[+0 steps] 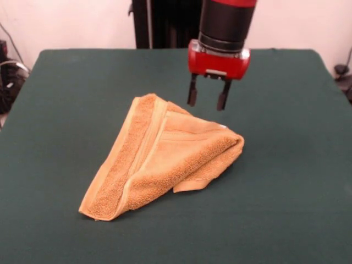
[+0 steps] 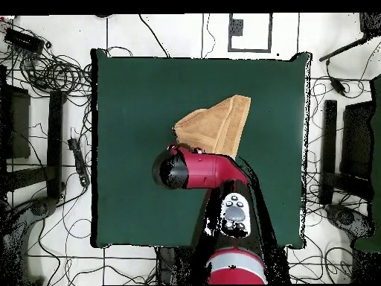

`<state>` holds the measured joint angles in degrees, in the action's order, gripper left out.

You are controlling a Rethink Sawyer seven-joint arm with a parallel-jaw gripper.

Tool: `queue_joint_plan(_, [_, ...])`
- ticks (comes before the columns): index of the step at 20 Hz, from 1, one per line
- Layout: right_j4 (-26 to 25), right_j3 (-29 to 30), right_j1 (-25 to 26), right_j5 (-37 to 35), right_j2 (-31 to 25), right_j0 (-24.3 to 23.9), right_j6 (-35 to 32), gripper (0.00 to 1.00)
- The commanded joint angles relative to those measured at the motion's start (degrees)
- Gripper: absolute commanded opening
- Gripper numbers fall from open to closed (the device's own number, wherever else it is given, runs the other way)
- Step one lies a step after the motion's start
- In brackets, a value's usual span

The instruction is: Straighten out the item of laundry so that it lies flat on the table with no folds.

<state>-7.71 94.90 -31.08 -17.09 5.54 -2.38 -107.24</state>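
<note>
The golden-orange towel [image 1: 159,157] lies folded over itself in a rough triangle on the dark green table [image 1: 286,165], with a paler band running along its left fold. It also shows in the overhead view [image 2: 217,124], partly hidden under the arm. My gripper [image 1: 207,100] hangs open and empty just above the towel's far edge, its two dark fingers [image 1: 192,91] apart and not touching the cloth. In the overhead view the red arm [image 2: 201,170] covers the gripper.
The table's green cloth [image 2: 134,112] stretches wide on all sides of the towel. Cables and stands [image 2: 52,74] lie on the floor round the table. The robot's black pedestal [image 1: 165,22] stands at the far edge.
</note>
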Motion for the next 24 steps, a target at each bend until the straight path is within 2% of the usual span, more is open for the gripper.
queue_joint_plan(1, [3.43,0.87,4.86,2.6,-0.64,3.8,-13.25,1.0])
queue_joint_plan(7, [11.1,2.99,6.55,7.05,5.42,6.44,-22.33,1.0])
queue_joint_plan(10, [12.37,2.57,7.4,6.56,5.2,4.99,-19.46,1.0])
queue_joint_plan(17, [16.49,2.49,8.65,5.22,4.97,4.96,-18.18,1.0])
queue_joint_plan(24, [12.14,-2.81,10.17,0.09,6.38,5.5,-9.69,1.0])
